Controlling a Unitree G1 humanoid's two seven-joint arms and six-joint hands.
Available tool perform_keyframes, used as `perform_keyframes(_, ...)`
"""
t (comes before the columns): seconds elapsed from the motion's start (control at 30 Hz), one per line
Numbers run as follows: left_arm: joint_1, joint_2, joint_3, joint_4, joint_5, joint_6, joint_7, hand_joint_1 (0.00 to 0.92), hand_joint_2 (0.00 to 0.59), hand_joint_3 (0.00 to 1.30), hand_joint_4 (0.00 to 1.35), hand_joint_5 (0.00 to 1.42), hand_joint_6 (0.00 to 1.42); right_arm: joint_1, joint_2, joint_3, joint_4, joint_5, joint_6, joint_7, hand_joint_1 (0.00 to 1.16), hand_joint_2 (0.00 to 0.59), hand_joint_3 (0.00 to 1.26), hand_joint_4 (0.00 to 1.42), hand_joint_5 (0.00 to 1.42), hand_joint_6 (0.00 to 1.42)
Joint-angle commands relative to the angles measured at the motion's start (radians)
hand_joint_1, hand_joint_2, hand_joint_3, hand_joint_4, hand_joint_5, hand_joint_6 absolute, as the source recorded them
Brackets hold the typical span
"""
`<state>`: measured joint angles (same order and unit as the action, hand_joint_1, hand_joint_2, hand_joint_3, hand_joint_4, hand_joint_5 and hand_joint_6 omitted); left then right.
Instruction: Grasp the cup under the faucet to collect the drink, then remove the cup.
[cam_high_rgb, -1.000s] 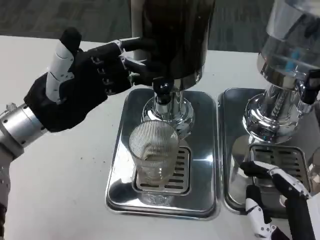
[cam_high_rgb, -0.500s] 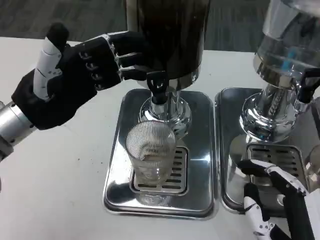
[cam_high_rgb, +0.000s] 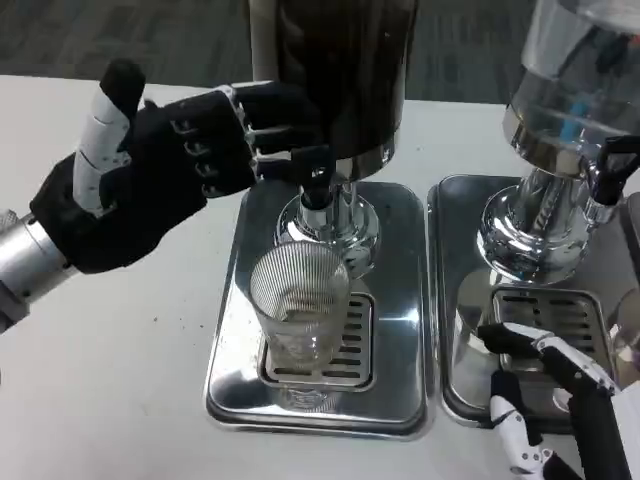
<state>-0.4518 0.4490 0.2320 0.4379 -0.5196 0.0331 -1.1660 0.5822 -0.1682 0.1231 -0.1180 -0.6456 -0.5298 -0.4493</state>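
A ribbed clear cup (cam_high_rgb: 299, 307) stands upright on the drip grate of the left steel tray (cam_high_rgb: 232, 340), right under the black faucet lever (cam_high_rgb: 316, 172) of the dark drink dispenser (cam_high_rgb: 340, 70). A little pale liquid lies in the cup's bottom. My left hand (cam_high_rgb: 160, 165) hovers above and left of the cup, its fingertips at the dispenser body beside the lever; whether they touch the lever is unclear. It holds nothing. My right hand (cam_high_rgb: 555, 400) sits low at the bottom right, over the second tray, fingers apart, empty.
A second dispenser (cam_high_rgb: 570, 120) with a clear tank stands on its own steel tray (cam_high_rgb: 460, 300) to the right, close against the first tray. White tabletop (cam_high_rgb: 110, 360) spreads to the left and front.
My left hand has shifted slightly right and down from half a second ago, its fingertips closer to the faucet lever. The cup and right hand stay put; the view has shifted a little.
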Motion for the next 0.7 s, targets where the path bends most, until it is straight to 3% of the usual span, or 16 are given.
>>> perform_keyframes(0.03,0.010,-0.010,-0.016,-0.026,-0.011,0.021,-0.012,0.000,0.100,0.33,0.21,0.22,0.32,0.004,-0.001,-0.003,0.002,0.009,0.006,0.002,0.38,0.461,0.43,0.42,0.37,0.25)
perform_keyframes(0.7,-0.048,-0.047,-0.035,0.014,0.035,-0.058,0.028,0.000,0.099,0.33,0.22,0.22,0.31,0.019,0.019,0.000,0.004,0.006,0.006,-0.014,0.38,0.461,0.43,0.42,0.38,0.25)
